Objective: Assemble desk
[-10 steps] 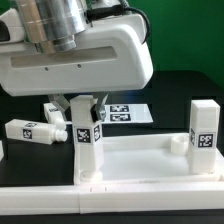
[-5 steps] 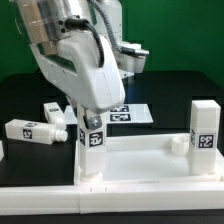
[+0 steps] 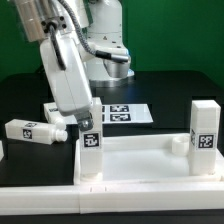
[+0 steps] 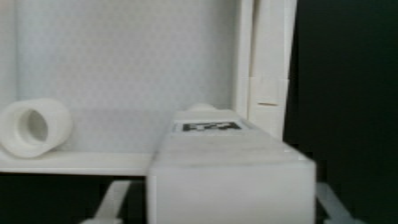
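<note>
The desk's white panel (image 3: 140, 165) lies flat at the front, and its raised rim (image 4: 267, 70) and a round socket (image 4: 32, 128) show in the wrist view. A tagged leg (image 3: 91, 150) stands upright at the panel's corner on the exterior view's left. My gripper (image 3: 85, 122) leans in from the upper left, shut on this leg's top. In the wrist view the leg (image 4: 222, 170) fills the space between the fingers (image 4: 118, 200). A second leg (image 3: 204, 135) stands upright at the corner on the exterior view's right. Two loose legs (image 3: 30, 130) (image 3: 58, 112) lie on the black table.
The marker board (image 3: 125, 113) lies flat behind the panel. The arm's base (image 3: 100, 50) stands at the back centre. A green wall closes off the back.
The hand has turned and tipped toward the exterior view's left, so it no longer blocks the view of the arm's base. The held leg stays at the corner, shifted only slightly.
</note>
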Robot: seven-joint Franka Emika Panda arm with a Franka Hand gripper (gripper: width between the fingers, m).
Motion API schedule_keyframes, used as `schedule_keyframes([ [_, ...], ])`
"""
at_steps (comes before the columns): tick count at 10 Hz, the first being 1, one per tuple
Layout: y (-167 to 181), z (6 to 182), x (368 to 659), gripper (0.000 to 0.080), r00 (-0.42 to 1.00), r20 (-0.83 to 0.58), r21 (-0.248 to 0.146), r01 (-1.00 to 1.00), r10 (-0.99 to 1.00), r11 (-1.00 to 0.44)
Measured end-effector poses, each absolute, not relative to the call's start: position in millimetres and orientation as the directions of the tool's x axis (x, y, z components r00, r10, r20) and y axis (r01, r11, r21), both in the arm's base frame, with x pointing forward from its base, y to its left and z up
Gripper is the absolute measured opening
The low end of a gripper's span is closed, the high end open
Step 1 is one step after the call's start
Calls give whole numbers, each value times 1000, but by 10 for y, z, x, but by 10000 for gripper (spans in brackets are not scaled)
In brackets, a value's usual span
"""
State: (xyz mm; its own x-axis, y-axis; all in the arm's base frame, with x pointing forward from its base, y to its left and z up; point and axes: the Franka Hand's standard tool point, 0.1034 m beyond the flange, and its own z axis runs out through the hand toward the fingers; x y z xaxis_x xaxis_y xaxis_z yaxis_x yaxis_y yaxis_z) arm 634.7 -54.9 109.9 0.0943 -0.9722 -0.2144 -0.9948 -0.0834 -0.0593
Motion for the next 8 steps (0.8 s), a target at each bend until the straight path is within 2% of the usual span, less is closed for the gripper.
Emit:
schedule_keyframes([
  [2, -538, 1102, 6349, 288, 151, -215, -65, -988, -965, -140],
  [3, -533, 1106, 6348, 326, 204, -206, -70, -979, -957, -194],
  [4, -527, 1137, 6349, 326, 438, -165, -84, -899, -884, -430],
  [5, -515, 1142, 6343, 512, 605, -136, -97, -797, -785, -597],
  [6, -484, 1156, 6336, 616, 711, -110, -90, -703, -695, -705],
  [8, -432, 1173, 6309, 643, 798, -91, -104, -602, -595, -791],
])
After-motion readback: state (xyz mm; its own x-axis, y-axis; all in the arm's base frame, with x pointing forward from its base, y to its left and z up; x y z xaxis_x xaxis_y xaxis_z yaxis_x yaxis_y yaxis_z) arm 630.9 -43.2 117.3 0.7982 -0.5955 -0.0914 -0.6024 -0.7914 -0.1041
